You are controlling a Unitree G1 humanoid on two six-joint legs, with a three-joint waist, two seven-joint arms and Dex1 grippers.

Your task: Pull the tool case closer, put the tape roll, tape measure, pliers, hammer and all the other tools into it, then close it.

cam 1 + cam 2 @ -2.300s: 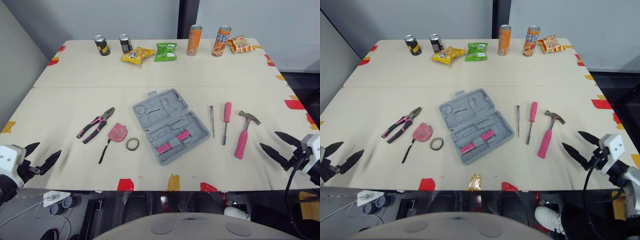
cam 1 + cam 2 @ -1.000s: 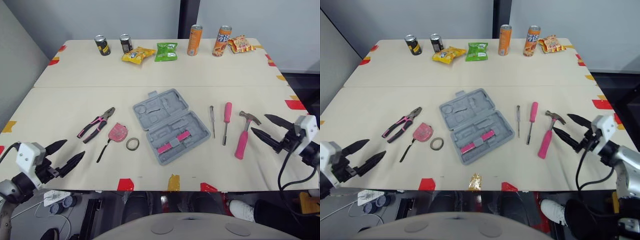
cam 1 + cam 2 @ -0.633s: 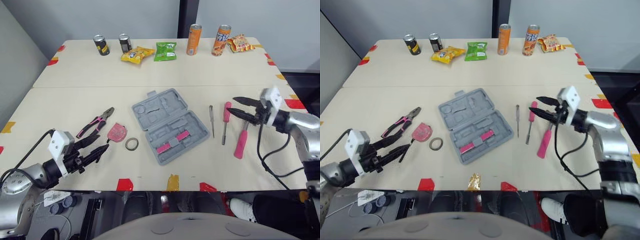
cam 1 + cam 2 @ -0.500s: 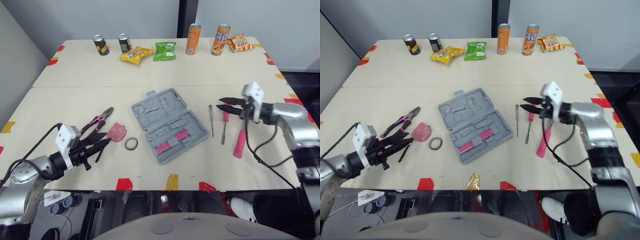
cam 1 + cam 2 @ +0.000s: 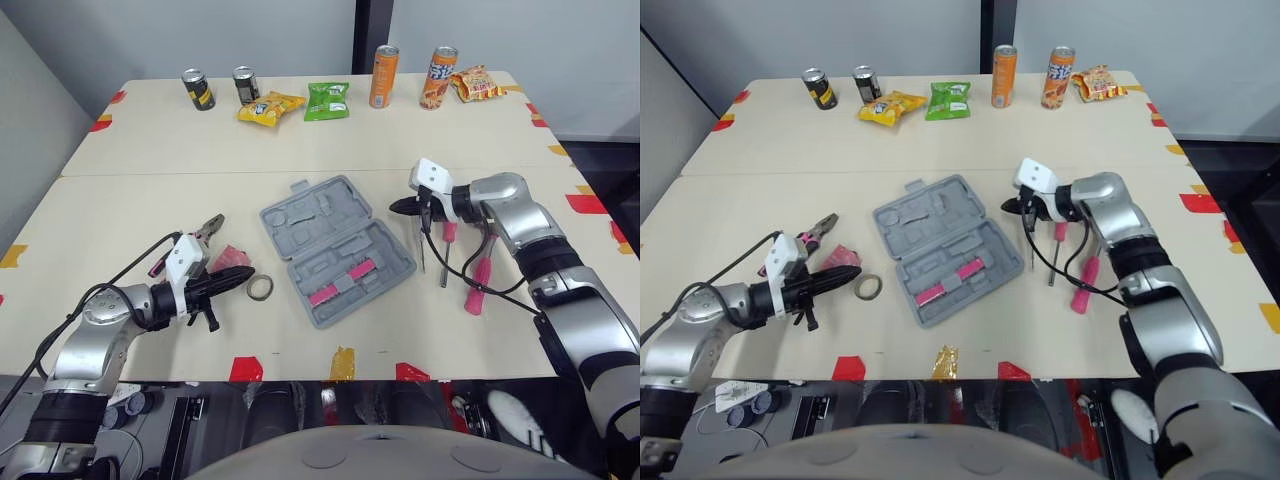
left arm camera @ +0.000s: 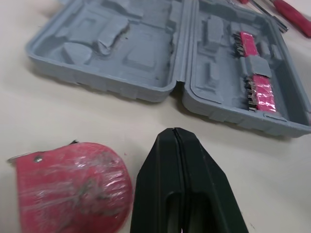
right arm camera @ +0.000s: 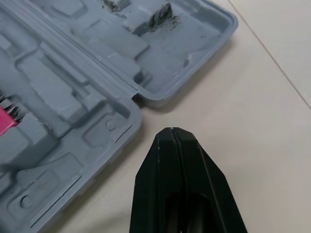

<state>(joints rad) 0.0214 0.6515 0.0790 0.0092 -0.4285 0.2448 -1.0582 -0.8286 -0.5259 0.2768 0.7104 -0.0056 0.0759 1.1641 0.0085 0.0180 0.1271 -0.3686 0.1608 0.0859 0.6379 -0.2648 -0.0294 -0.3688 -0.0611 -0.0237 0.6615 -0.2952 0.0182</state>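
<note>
Since half a second before, I had brought both claws inward and pinched them fully together. The left claw (image 5: pixel 248 274) lay just beside the tape measure (image 6: pixel 68 184), with the tape roll (image 5: pixel 262 288) near its tip. The right claw (image 5: pixel 397 207) pointed at the hinge edge of the open tool case (image 5: pixel 337 248). The hammer (image 5: pixel 478 280) lay to the right of it on the worktop (image 5: pixel 300 140).

Bright, even light from overhead, w/ soft, short shadows on the table (image 5: pixel 150 150).
</note>
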